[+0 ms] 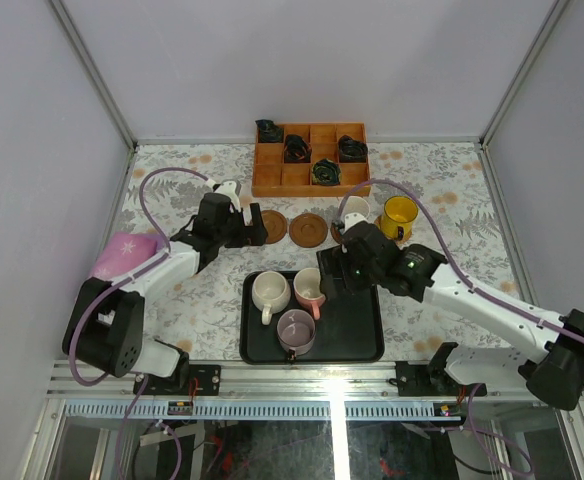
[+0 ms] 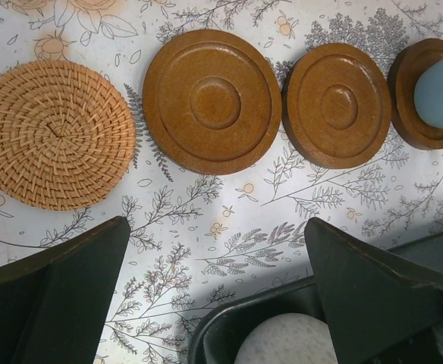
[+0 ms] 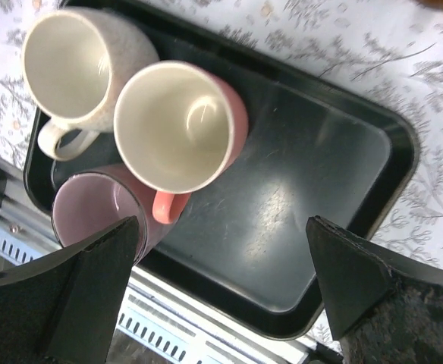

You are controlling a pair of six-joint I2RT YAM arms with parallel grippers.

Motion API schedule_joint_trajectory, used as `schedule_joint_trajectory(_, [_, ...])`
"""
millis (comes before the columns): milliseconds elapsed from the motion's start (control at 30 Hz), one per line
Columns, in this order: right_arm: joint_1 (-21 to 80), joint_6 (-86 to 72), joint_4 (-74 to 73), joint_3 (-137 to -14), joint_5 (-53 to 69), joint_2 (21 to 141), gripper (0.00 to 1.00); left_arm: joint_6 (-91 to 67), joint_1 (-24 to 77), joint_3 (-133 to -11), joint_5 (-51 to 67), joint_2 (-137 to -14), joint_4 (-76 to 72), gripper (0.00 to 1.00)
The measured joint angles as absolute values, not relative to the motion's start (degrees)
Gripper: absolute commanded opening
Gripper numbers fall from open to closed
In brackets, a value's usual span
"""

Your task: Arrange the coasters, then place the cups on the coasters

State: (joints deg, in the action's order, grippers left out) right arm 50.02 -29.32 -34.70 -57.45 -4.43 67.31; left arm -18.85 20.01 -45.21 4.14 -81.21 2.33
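A woven coaster [image 2: 54, 135] and two brown coasters [image 2: 212, 101] [image 2: 337, 105] lie in a row on the floral tablecloth. A further brown coaster [image 2: 422, 95] carries the light blue cup [image 2: 440, 91]. The yellow cup [image 1: 400, 214] stands to the right of the blue one [image 1: 355, 210]. Cream [image 1: 269, 292], pink [image 1: 310, 289] and mauve [image 1: 295, 331] cups sit in the black tray [image 1: 357, 322]. My left gripper [image 2: 215, 235] hangs open just in front of the coaster row, empty. My right gripper [image 3: 221, 227] is open above the tray's [image 3: 305, 197] bare right part, beside the pink cup [image 3: 177, 125].
An orange square-celled box [image 1: 308, 158] with small dark objects stands at the back. A pink-mauve soft thing [image 1: 122, 255] lies at the left by my left arm. The tray's corner [image 2: 229, 318] sits right below my left fingers. Metal rails run along the near table edge.
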Motion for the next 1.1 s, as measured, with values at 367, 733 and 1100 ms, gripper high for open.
schedule_joint_trajectory(367, [56.9,-32.5,-33.2,-56.5,-4.0,74.5,1.0,-18.8,20.6,-45.2,4.1,-77.7,4.4,1.0])
schedule_joint_trajectory(733, [58.1,-36.8,-30.1,-54.0,-8.6,78.3,0.98,-18.1,20.6,-45.2,4.5,-74.6,7.0,1.0])
schedule_joint_trajectory(1100, [58.2,-37.7,-29.1,-54.0,-10.1,83.6,0.71,-18.2,20.6,-44.0,4.7,-72.8,7.5,1.0])
